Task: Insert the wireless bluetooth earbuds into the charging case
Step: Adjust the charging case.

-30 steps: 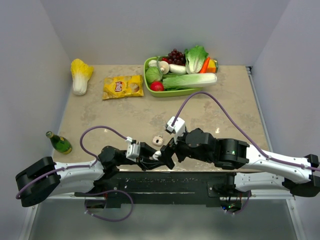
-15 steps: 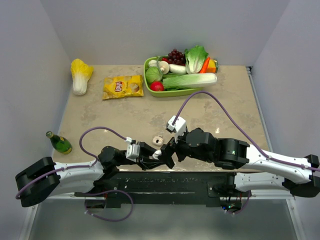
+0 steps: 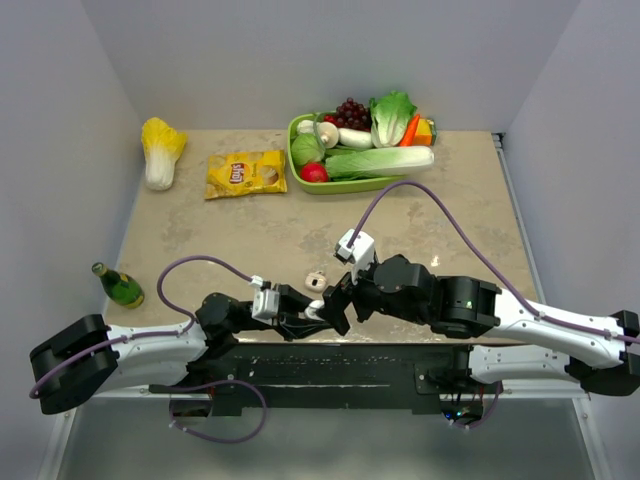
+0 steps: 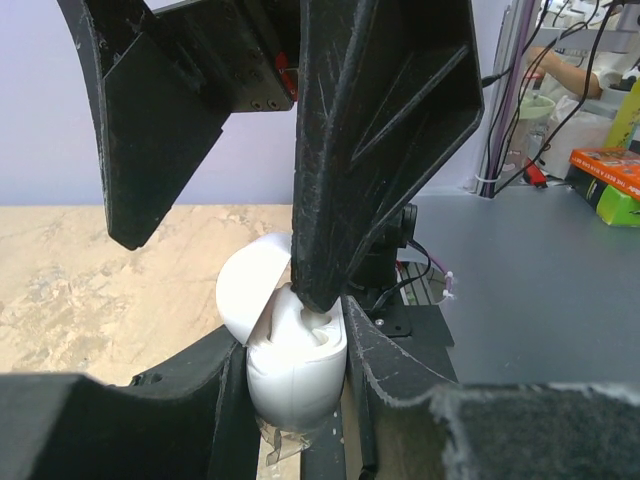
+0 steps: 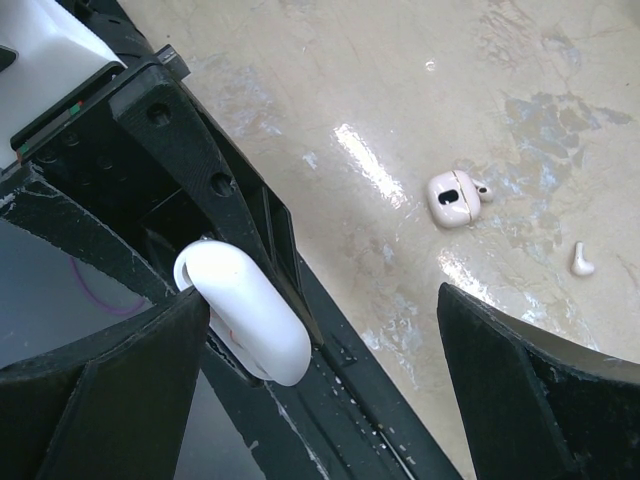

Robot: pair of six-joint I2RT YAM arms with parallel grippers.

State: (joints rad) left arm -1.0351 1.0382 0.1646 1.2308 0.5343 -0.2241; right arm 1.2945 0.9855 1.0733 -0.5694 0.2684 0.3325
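My left gripper (image 4: 295, 375) is shut on the white charging case (image 4: 296, 365) and holds it upright with the lid (image 4: 250, 290) open, at the table's near edge (image 3: 312, 313). One finger (image 4: 345, 180) of my open right gripper (image 3: 335, 298) has its tip down in the case's opening, on an earbud (image 4: 318, 326) sitting in it. In the right wrist view the case (image 5: 250, 322) lies beside the left fingertip of that gripper (image 5: 322, 300). Another white earbud (image 5: 582, 260) lies loose on the table.
A small cream object with a dark hole (image 5: 455, 198) lies on the table beside the loose earbud, and shows from above (image 3: 315, 281). Farther off are a green bottle (image 3: 119, 286), a chips bag (image 3: 246, 173), a cabbage (image 3: 160, 150) and a tray of vegetables (image 3: 296, 150).
Almost nothing. My right wrist has shifted very slightly to the right while its finger stays in the case. The left arm has not moved.
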